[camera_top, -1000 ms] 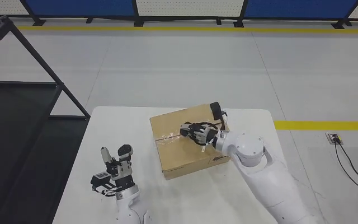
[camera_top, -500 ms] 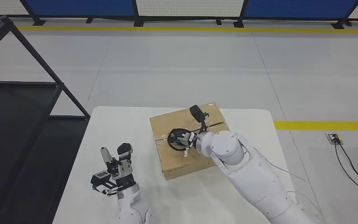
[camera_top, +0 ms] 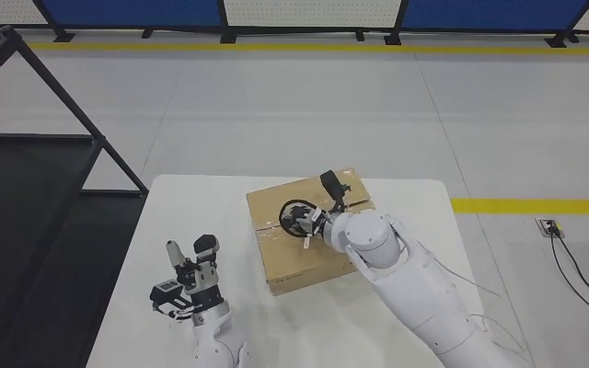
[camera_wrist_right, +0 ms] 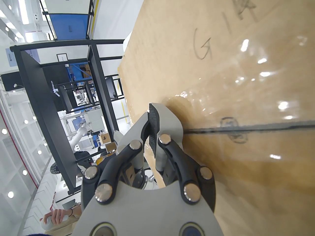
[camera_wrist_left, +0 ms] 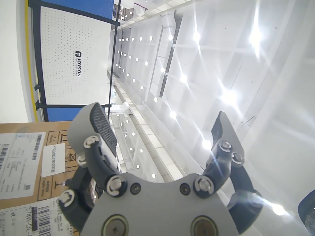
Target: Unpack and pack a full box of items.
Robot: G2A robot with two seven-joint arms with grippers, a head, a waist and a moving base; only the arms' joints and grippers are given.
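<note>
counting one brown cardboard box [camera_top: 281,248], closed, lying flat at the far side of one white table [camera_top: 184,212], right of middle, turned a little askew. noting its centre seam [camera_wrist_right: 258,127] running roughly across the table under clear tape [camera_wrist_right: 246,87]. spotting three white paper labels [camera_wrist_left: 22,163] on one side, barcodes among them, plus handwritten marks [camera_wrist_right: 204,45] on top. finding two grippers: right gripper [camera_wrist_right: 152,119] pinched together on nothing, tips at the seam, contact unclear; left gripper [camera_wrist_left: 162,121] spread wide, pointing up, well apart from the box.
</note>
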